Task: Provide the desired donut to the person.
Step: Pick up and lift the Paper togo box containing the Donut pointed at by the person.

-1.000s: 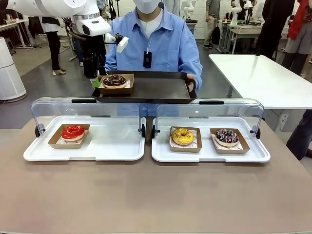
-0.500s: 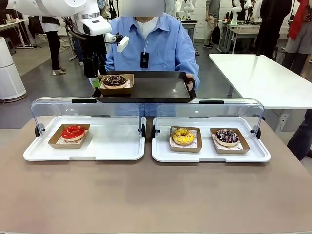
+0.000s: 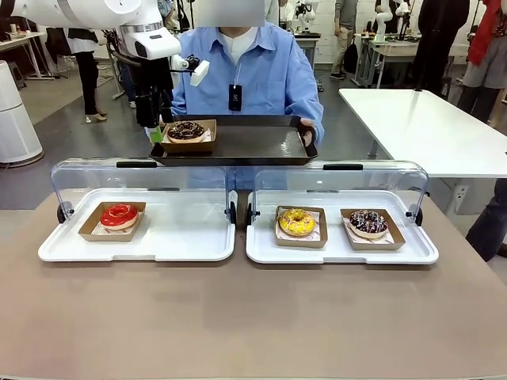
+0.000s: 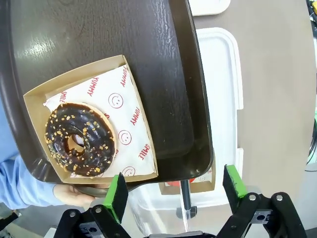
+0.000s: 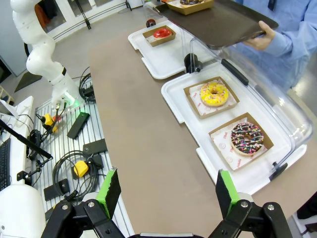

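Choc donut (image 4: 80, 139) in carton (image 4: 132, 106) sits on person's (image 3: 238, 71) tray (image 4: 99, 34), left tool (image 4: 176, 191) wide & empty: delivery looks done, only pull-back left.

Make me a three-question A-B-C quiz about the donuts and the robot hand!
1. Where is the nut-topped chocolate donut? A on the floor. B on a chair. C on the dark tray the person holds.
2. How many donuts lie in the right white tray? A one. B two. C three.
3. The left gripper is: A open. B shut on a box. C shut on a donut.

Answers: 1 C, its box rests on that tray. 2 B, a yellow donut and a sprinkled donut. 3 A, its green pads stand apart, holding nothing.
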Controlling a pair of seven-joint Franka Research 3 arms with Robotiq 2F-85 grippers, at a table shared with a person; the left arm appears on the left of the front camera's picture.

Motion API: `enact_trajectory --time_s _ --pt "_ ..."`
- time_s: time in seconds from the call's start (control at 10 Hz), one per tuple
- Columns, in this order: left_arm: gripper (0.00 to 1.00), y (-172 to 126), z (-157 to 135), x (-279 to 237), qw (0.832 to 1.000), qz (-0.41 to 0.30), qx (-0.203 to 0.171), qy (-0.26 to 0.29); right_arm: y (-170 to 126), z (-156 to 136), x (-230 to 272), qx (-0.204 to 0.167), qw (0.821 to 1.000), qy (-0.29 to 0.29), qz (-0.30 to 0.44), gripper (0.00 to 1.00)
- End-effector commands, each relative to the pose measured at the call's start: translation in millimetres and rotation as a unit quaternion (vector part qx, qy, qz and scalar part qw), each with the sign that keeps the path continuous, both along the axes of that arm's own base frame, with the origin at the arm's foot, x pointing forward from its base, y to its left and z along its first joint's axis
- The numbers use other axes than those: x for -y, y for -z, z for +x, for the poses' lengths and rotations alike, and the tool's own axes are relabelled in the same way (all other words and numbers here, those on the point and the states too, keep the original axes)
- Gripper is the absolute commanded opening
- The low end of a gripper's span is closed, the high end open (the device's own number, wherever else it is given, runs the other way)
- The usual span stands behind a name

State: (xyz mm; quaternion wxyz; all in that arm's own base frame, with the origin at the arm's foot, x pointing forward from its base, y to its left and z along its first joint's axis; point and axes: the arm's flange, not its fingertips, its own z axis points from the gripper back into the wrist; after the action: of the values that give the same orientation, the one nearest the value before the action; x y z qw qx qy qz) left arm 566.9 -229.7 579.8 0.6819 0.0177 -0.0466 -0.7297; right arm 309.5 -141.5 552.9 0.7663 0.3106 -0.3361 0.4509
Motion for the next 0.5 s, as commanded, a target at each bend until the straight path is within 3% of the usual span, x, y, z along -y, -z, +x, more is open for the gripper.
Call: enact_trajectory --time_s 0.0,0.1,0.4 --pt "1.0 -18.0 -0.6 -15.6 0.998 -0.059 0.01 -0.006 0.5 1.7 1.0 0.009 1.0 -0.006 0.008 1.0" --pt "1.0 -31.7 -9.8 -42.2 0.993 -0.112 0.025 -0.004 0.5 1.7 1.0 0.009 1.0 -0.006 0.008 1.0" --pt "1.0 -50.2 -63.6 -141.8 0.958 -0.285 0.009 -0.002 0.5 1.7 1.0 0.009 1.0 -0.006 0.008 1.0"
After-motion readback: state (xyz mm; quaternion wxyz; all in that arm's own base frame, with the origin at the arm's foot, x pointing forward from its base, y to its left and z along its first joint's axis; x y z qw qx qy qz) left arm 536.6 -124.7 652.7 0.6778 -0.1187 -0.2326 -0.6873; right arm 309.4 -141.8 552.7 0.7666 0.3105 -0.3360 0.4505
